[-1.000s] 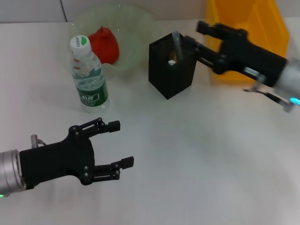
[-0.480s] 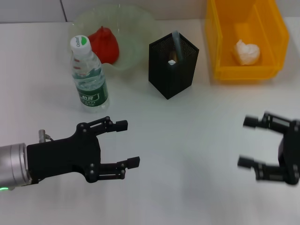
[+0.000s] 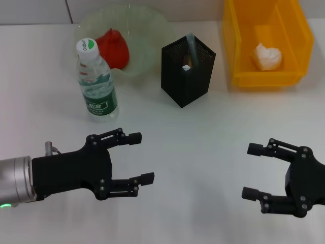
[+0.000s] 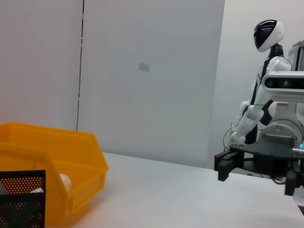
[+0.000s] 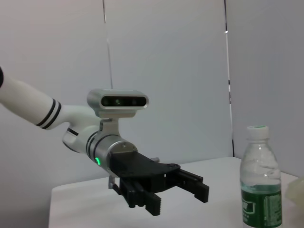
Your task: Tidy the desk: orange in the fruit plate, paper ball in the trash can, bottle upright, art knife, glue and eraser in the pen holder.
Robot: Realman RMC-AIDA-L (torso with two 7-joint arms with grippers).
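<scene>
A: Head view? Got both grippers low near the front edge of the desk [image 3: 203, 132], left gripper [image 3: 139, 157] and right gripper [image 3: 252, 171] spread wide, holding nothing.

B: Yep. Orange [image 3: 112, 48] in the fruit plate [image 3: 147, 30] at the back edge, bottle [image 3: 95, 81] upright just in front, paper ball [image 3: 267, 56] in the trash can [image 3: 238, 46] at the back right corner, pen holder [image 3: 187, 73] between.

A: Left wrist?

B: Shows trash can [image 4: 71, 161], pen holder [image 4: 21, 199], right gripper [image 4: 225, 166] far off.

A: Right wrist: left gripper [image 5: 183, 192] gaping, bottle [image 5: 260, 180] standing.

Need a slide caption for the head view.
Desk tidied: orange plated, bottle upright, paper ball binned, both end effectors open and empty.
</scene>
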